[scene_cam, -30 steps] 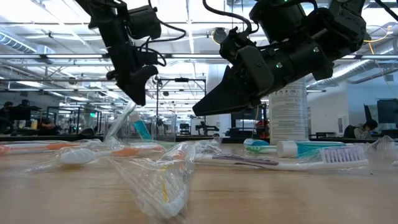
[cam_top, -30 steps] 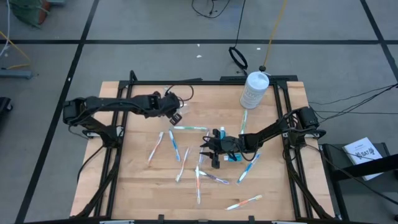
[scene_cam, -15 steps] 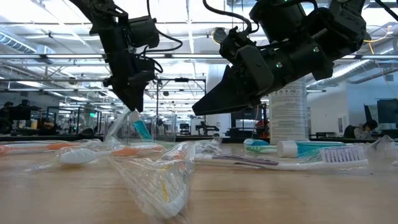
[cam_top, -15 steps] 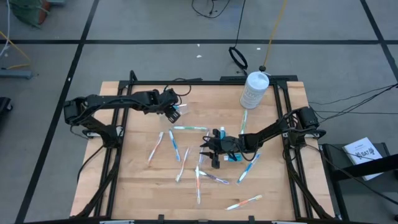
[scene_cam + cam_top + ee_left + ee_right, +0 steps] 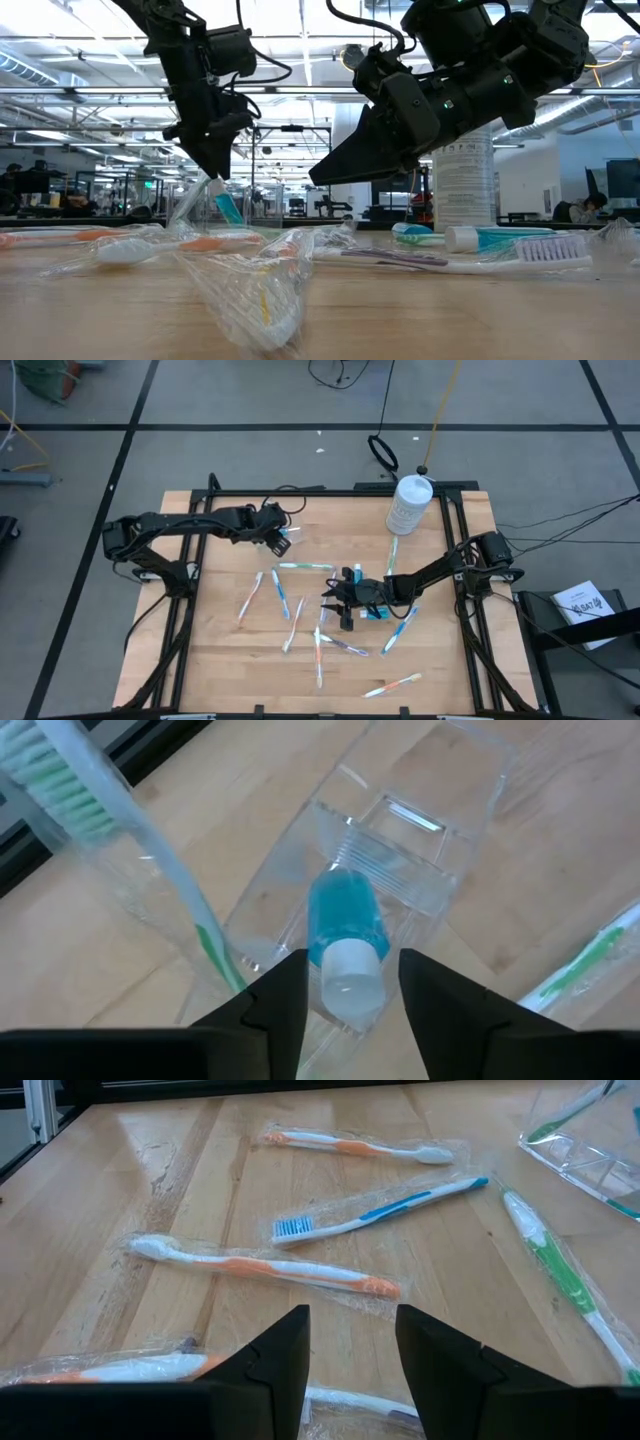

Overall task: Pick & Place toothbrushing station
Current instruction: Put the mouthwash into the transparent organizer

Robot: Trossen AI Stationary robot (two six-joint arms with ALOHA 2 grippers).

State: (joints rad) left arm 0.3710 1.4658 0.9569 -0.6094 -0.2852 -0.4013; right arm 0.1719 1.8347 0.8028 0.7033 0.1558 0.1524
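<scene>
**A:** Teal toothpaste tube (image 5: 345, 935) — where does it sit against the left gripper (image 5: 352, 982)?

**B:** Directly ahead of the fingertips, white cap nearest them, its long axis running straight away from the wrist into the clear cup (image 5: 400, 850), which stands left of the table's (image 5: 440, 660) centre.

**A:** Is it gripped?

**B:** Fingers stand parted either side of the cap; whether they touch it, I cannot tell.

**A:** And the right gripper (image 5: 333, 598)?

**B:** Mid-table, part-open and empty, above scattered toothbrushes (image 5: 375, 1208), well apart from the cup.
</scene>
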